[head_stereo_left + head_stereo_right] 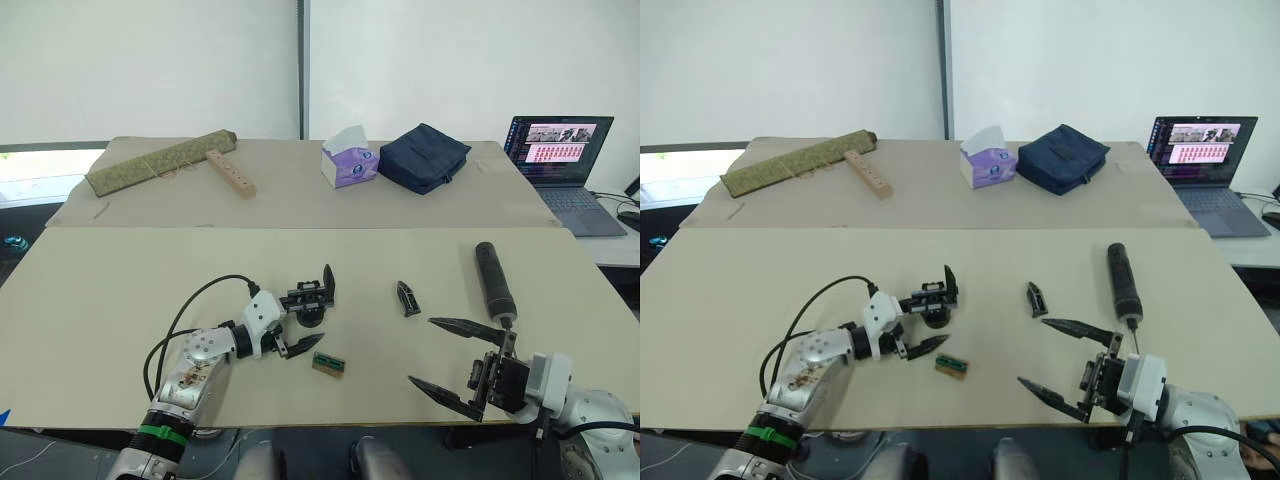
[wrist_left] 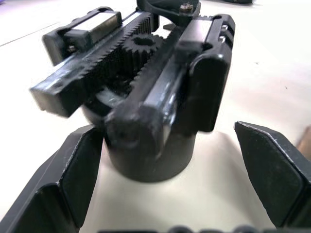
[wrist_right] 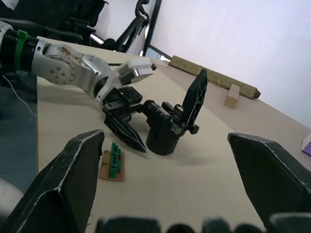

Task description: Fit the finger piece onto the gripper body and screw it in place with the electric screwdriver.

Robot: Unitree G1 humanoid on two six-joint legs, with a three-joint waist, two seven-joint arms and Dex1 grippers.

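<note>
The opening step is in hand: steadying the gripper body [image 1: 312, 303] so the finger piece [image 1: 407, 298] can be fitted. One finger is already screwed on, and the loose finger piece is not mounted yet, judging by how the parts lie apart on the table [image 1: 120, 300].

The left gripper [image 1: 305, 318] is spread wide around the gripper body, one finger hidden behind it and the other lying low in front. In the left wrist view the body's round base and toothed rack sit between the two fingers [image 2: 73, 174] with gaps showing on both sides, so it looks bracketed rather than clamped.

The right gripper [image 1: 455, 362] is also wide open and holds nothing. The finger piece lies just ahead of it and toward the left gripper; the electric screwdriver [image 1: 493, 282] lies ahead of it on the outer side, its bit end close to the upper right finger. A small green-and-tan block [image 1: 328, 364] rests just beside the left gripper's lower finger.

The next move probably calls for the left gripper to close on the base, then the right gripper to reach forward and pinch the small wedge, a precise pick given its size.
</note>
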